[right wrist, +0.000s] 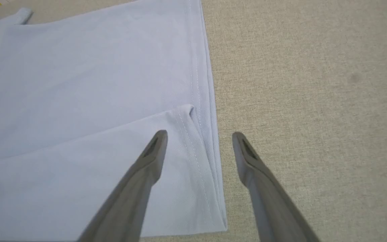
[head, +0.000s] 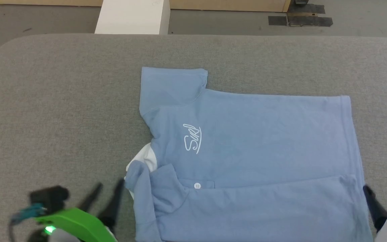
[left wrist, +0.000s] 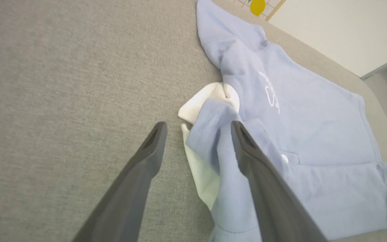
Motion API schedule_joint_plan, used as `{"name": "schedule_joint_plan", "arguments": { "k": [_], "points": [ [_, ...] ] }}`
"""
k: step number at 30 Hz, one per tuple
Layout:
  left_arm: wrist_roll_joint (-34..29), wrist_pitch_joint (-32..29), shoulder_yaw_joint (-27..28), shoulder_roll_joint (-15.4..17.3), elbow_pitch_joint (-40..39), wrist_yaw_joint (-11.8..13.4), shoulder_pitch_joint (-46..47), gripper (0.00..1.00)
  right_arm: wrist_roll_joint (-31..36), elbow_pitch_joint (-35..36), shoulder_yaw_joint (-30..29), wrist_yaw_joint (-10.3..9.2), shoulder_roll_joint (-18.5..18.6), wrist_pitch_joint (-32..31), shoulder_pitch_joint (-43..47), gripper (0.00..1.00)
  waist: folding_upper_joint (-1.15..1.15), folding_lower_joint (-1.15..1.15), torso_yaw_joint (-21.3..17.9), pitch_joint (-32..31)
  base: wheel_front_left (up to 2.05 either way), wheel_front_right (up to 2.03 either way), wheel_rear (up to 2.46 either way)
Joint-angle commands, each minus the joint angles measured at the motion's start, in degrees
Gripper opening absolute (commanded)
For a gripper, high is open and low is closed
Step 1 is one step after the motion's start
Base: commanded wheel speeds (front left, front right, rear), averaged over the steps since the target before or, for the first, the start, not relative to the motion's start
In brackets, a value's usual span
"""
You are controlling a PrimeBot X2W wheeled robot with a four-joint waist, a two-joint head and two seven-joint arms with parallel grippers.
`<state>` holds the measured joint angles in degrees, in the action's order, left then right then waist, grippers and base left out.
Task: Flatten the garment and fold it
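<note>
The garment (head: 247, 141), a light blue polo shirt, lies flat on the grey table, collar end to the left and hem to the right. Its near long edge is folded over toward the middle, up to the button (head: 197, 185). The white logo (head: 192, 138) faces up and the white collar (head: 146, 156) pokes out at the left. My left gripper (head: 109, 185) is open beside the collar end; in the left wrist view the left gripper (left wrist: 198, 123) straddles a bunched sleeve edge of the garment (left wrist: 314, 127). My right gripper (head: 378, 190) is open at the hem; in the right wrist view the right gripper (right wrist: 198, 133) spans the folded hem corner of the garment (right wrist: 79, 84).
The grey cloth-covered table (head: 62, 101) stretches wide to the left of the shirt and behind it, with a rounded far-left corner. Beyond its far edge stands a white block (head: 133, 16), and dark tape patches (head: 301, 18) mark the floor.
</note>
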<state>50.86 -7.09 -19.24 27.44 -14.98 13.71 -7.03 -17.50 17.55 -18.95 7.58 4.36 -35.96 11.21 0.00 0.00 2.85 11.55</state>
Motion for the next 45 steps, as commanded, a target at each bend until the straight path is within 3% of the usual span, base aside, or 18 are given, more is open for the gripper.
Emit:
{"name": "schedule_joint_plan", "arguments": {
  "k": [1, 4, 8, 11, 16, 22, 32, 40, 42, 45],
  "points": [
    [-1.69, 1.17, 1.51, 1.29, -1.64, 0.89, 0.26, 1.00, 0.65, 0.84, 0.14, -0.09, -0.19, 1.61, -1.53, 1.00, 0.00, 0.00, -0.18, 0.46, 0.00, 0.00, 0.00],
    [-5.29, 3.83, 4.64, 3.06, -4.23, 2.65, 4.16, 1.00, 1.49, 1.96, 0.78, -0.09, -0.28, 4.51, -2.94, 1.00, 0.00, 0.00, -0.42, 1.85, 0.00, 0.00, 0.00],
    [-10.70, 5.59, 5.85, 5.17, -4.04, 2.76, 14.16, 1.00, 2.66, 3.29, 1.67, -0.09, -0.37, 8.55, -5.34, 1.00, 0.00, 0.00, -0.88, 5.00, 0.00, 0.00, 0.00],
    [-13.81, 4.55, 4.50, 6.32, -1.59, 1.12, 23.67, 1.00, 3.29, 4.00, 2.43, -0.09, -0.30, 10.48, -7.18, 1.00, 0.00, 0.00, -1.39, 8.21, 0.00, 0.00, 0.00],
    [-15.18, -1.78, 0.30, 7.41, 6.29, -4.69, 39.66, 1.00, 3.79, 5.05, 3.70, -0.09, -0.06, 12.44, -10.25, 1.00, 0.00, 0.00, -2.30, 13.65, 0.00, 0.00, 0.00],
    [-14.87, -9.49, -3.95, 6.30, 15.88, -9.77, 52.68, 1.00, 4.07, 5.80, 5.44, -0.09, 0.46, 13.32, -13.27, 1.00, 0.00, 0.00, -3.57, 18.71, 0.00, 0.00, 0.00],
    [-12.49, -17.59, -7.49, 6.63, 25.95, -15.73, 59.46, 1.00, 3.53, 6.04, 6.97, -0.09, 0.78, 13.26, -16.07, 1.00, 0.00, 0.00, -6.34, 23.67, 0.00, 0.00, 0.00],
    [-12.44, -20.65, -8.15, 8.22, 29.91, -15.66, 60.01, 1.00, 3.19, 6.58, 6.54, -0.09, 0.65, 12.77, -16.42, 1.00, 0.00, 0.00, -8.05, 25.02, 0.00, 0.00, 0.00],
    [-11.83, -21.23, -8.47, 8.15, 30.41, -16.24, 59.76, 0.00, 3.11, 6.73, 6.41, -0.09, 0.61, 12.67, -16.40, 1.00, 0.00, 0.00, -8.26, 25.05, 0.00, 0.00, 0.00],
    [-11.17, -21.90, -9.03, 8.42, 30.40, -17.18, 59.26, 0.00, 3.08, 7.09, 6.13, -0.09, 0.59, 12.35, -16.38, 1.00, 0.00, 0.00, -8.23, 24.83, 0.00, 0.00, 0.00]
  ]
}}
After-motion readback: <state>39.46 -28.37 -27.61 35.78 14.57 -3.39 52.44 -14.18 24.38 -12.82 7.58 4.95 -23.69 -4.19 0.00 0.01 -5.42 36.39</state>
